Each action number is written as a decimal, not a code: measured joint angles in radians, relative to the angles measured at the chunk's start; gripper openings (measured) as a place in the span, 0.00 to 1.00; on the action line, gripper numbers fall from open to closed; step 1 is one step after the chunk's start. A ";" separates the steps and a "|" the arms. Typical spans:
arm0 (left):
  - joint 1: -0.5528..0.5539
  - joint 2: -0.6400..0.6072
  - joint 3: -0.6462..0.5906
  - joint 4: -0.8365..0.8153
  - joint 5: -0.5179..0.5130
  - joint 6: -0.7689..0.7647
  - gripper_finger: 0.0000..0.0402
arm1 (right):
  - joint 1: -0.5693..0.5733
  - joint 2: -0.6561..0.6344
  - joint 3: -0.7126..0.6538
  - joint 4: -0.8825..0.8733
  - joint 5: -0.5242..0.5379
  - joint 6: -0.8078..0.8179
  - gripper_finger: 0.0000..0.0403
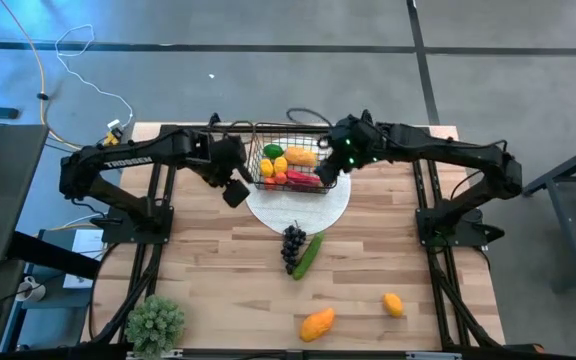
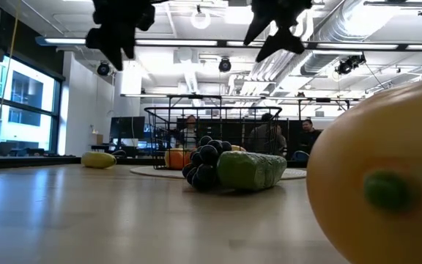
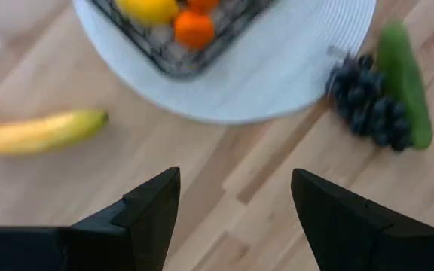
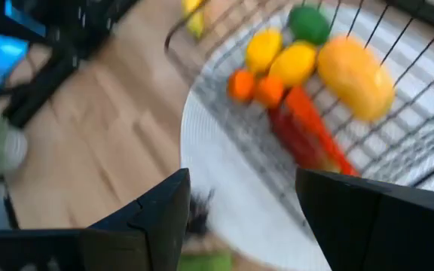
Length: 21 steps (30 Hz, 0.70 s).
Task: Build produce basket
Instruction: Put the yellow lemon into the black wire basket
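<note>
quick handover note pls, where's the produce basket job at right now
Left gripper: open, empty, in the air at the basket's left edge.
Right gripper: open, empty, in the air at the basket's right edge.
Basket sits on the white plate, already holding a lime, lemons, tomatoes, a chilli and a mango.
Left to load: grapes and cucumber in front of the plate, banana by the left gripper, two orange-yellow fruits near the front edge.

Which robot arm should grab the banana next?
Probably the left. The banana lies on the wood just ahead of the left gripper, whose fingers are open and empty. The right gripper hovers at the far side of the basket, away from it.
</note>
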 joint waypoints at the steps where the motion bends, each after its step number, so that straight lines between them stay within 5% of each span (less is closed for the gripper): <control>1: -0.013 0.000 0.000 -0.017 -0.002 -0.012 0.61 | 0.019 -0.008 0.000 -0.024 0.000 0.003 0.55; 21: -0.198 0.000 0.000 -0.051 -0.056 -0.112 0.61 | 0.408 -0.040 0.000 -0.407 -0.001 0.220 0.55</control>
